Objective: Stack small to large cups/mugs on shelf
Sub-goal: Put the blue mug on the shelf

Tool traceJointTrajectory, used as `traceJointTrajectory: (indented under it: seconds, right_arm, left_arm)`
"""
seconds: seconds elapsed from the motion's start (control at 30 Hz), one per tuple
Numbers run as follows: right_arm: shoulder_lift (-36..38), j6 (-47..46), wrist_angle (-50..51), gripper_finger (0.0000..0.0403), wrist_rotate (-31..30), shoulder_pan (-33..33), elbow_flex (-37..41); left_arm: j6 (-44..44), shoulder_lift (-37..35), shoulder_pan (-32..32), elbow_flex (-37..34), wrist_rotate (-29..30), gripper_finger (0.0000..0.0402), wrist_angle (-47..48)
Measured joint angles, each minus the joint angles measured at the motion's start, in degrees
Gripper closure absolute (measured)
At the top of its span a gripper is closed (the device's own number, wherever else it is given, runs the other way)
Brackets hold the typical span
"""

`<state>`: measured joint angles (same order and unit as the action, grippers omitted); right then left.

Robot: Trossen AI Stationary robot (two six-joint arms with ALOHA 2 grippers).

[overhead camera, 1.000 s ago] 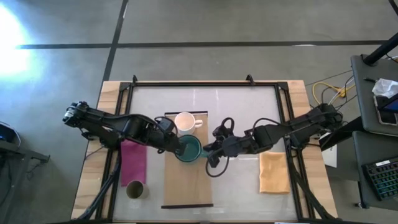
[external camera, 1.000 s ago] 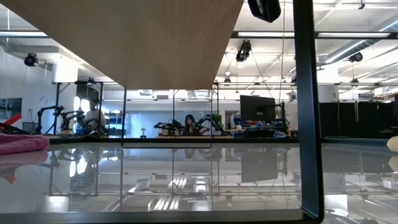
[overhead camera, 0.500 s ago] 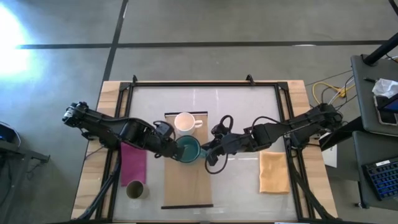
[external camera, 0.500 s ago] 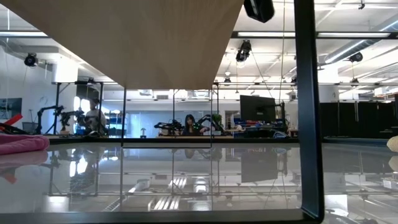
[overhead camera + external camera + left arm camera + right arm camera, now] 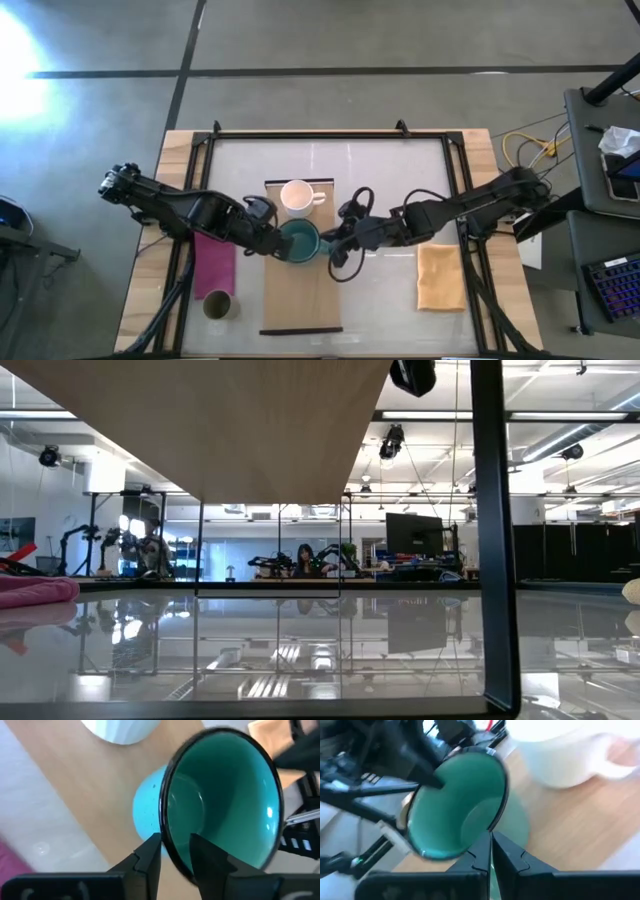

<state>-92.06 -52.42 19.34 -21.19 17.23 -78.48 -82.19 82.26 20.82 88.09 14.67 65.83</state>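
Right now, both arms meet over the middle of the bench.

Teal mug (image 5: 300,240): on the shelf (image 5: 300,300), roughly at its middle, open side up, caught between the two tools.

Left tool (image 5: 272,241): at the teal mug's left side. In the left wrist view its fingers (image 5: 150,857) straddle the dark rim, one inside the mug and one outside against the pale blue wall, part open around the rim.

Right tool (image 5: 333,239): at the teal mug's right side. In the right wrist view its two fingers (image 5: 481,851) stand nearly together, pinching the mug's edge between them.

White mug (image 5: 297,196): upright on the shelf, just beyond the teal mug towards the far end, handle pointing right. The two mugs sit close; I cannot tell whether they touch.

Small dark cup (image 5: 218,305): off the shelf, on the bench near its front left corner, well apart from both tools.

Pink cloth (image 5: 214,262): flat on the bench between the dark cup and the left arm, just left of the shelf.

Tan cloth (image 5: 440,277): on the bench to the right of the shelf, under the right arm's reach.

Shelf: long board lying front to back along the middle of the bench, with a dark strip at its near end.
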Motion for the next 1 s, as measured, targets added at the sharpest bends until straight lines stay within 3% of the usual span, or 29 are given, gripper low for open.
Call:
traceJointTrajectory:
  seconds: [0.2,1.0]
  right_arm:
    - [2.82,-0.02,4.45,0.0394,-4.37,-0.50,-0.02]
    - [2.68,-1.09,7.73,0.0394,-2.09,0.07,-0.02]
  left_arm:
    - [0.27,0.06,0.19,-0.13,1.18,0.0329,-2.22]
    - [0.48,-2.00,2.07,0.02,1.05,0.0329,1.17]
